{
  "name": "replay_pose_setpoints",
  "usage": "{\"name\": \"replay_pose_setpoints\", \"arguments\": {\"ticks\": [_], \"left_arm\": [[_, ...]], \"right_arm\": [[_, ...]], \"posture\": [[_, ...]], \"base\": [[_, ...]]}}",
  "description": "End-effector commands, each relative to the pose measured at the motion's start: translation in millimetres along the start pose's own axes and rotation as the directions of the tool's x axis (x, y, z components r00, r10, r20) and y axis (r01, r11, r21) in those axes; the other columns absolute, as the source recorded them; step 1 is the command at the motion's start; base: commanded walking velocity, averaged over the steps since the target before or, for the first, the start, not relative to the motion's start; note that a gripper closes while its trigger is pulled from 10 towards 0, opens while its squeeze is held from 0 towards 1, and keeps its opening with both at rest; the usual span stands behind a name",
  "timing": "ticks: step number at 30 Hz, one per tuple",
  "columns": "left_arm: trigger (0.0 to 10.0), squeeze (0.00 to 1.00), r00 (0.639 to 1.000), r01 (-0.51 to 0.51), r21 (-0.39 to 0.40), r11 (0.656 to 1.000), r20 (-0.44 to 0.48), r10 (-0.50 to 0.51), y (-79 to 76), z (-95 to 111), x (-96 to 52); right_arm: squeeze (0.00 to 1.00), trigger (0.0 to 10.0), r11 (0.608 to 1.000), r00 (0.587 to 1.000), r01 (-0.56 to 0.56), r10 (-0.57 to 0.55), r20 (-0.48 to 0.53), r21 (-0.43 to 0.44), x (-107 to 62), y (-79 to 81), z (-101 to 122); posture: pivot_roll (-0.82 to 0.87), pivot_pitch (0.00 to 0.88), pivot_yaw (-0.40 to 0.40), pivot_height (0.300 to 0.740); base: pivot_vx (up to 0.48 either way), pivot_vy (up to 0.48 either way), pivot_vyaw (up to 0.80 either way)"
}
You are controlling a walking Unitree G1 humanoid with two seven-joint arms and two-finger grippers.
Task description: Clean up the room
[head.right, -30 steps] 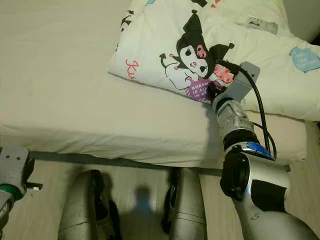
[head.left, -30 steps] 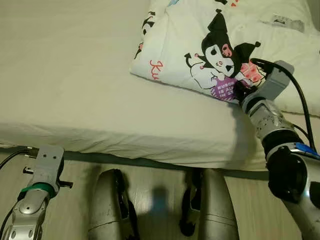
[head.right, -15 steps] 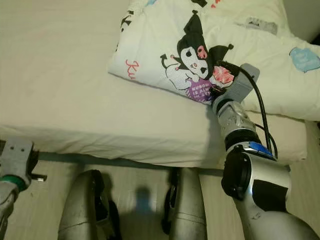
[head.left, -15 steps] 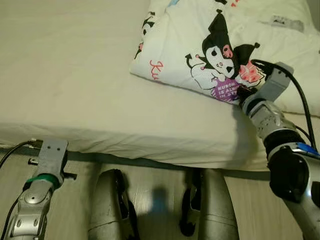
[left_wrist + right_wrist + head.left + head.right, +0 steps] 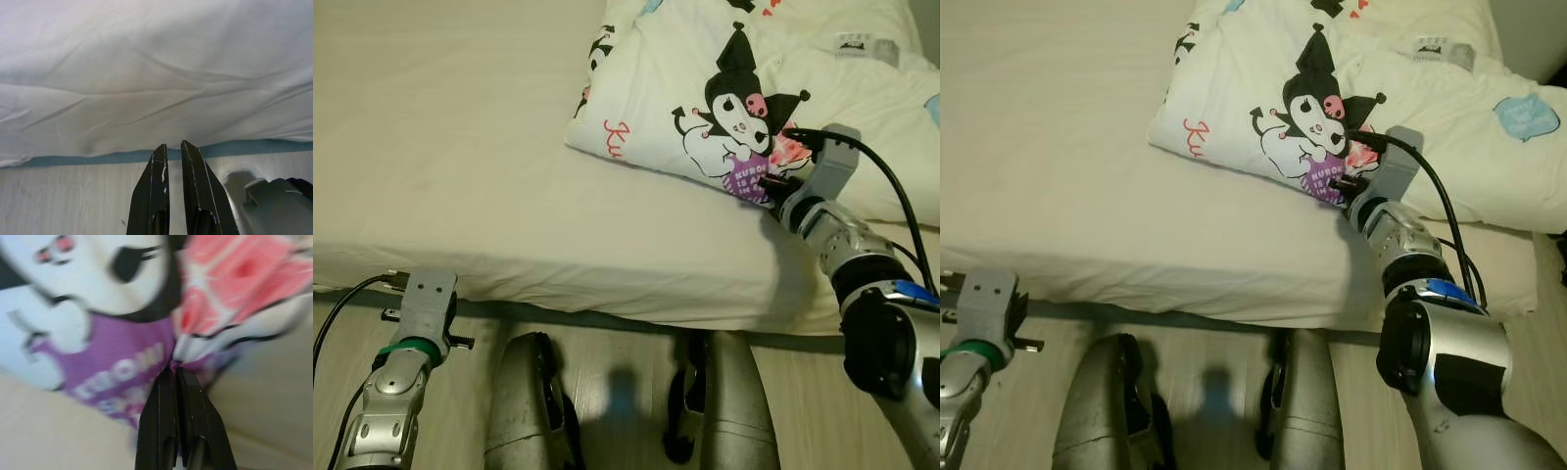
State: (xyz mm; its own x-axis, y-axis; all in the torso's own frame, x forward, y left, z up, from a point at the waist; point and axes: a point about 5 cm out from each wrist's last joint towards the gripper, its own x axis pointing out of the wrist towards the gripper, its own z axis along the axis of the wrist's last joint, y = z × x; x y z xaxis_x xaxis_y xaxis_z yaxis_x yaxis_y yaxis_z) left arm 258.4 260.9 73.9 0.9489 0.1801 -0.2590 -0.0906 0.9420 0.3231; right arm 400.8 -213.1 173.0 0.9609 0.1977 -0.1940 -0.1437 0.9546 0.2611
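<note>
A white cartoon-print blanket (image 5: 666,88) lies bunched on the bed's right side. My right gripper (image 5: 771,184) reaches over the mattress edge and is shut on a fold of that blanket at its purple patch (image 5: 122,372); the right wrist view shows the fabric pinched between the black fingertips (image 5: 166,377). My left gripper (image 5: 172,146) hangs low over the floor beside the bed's side, its fingers shut with nothing between them.
The bed (image 5: 450,157) has a plain white sheet, bare on its left half. A teal strip (image 5: 98,159) runs under the mattress edge. Pale wood floor (image 5: 617,357) lies below, with my two silver legs (image 5: 524,401) standing close to the bed.
My right gripper has shifted a little to the left, still holding the blanket fold. My left arm has moved slightly right and closer to the bed's edge.
</note>
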Motion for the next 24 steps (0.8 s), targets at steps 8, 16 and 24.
{"name": "replay_pose_setpoints", "arguments": {"ticks": [8, 16, 24], "left_arm": [[10.0, 0.0, 0.998, 0.032, -0.022, 0.999, -0.048, -0.033, -18.8, -15.5, -3.8], [10.0, 0.0, 0.997, 0.067, -0.035, 0.997, -0.04, -0.068, -32.4, -11.5, 3.6], [10.0, 0.0, 0.998, 0.061, -0.061, 0.996, 0.013, -0.06, -33.7, 3.1, 7.2]], "right_arm": [[0.0, 0.0, 0.915, 0.939, -0.341, 0.319, -0.129, -0.217, 6.0, 47.0, -32.9], [0.0, 0.0, 0.865, 0.895, -0.443, 0.413, -0.168, -0.234, -14.3, 59.7, -70.5], [0.0, 10.0, 0.966, 0.923, -0.174, 0.227, 0.312, -0.189, -23.0, 63.5, -16.2]], "posture": [[0.09, 0.223, 0.032, 0.565], [0.06, 0.226, 0.03, 0.565], [0.05, 0.207, 0.022, 0.565]], "base": [[0.0, 0.0, 0.0], [0.0, 0.0, 0.0], [0.0, 0.0, 0.0]]}}
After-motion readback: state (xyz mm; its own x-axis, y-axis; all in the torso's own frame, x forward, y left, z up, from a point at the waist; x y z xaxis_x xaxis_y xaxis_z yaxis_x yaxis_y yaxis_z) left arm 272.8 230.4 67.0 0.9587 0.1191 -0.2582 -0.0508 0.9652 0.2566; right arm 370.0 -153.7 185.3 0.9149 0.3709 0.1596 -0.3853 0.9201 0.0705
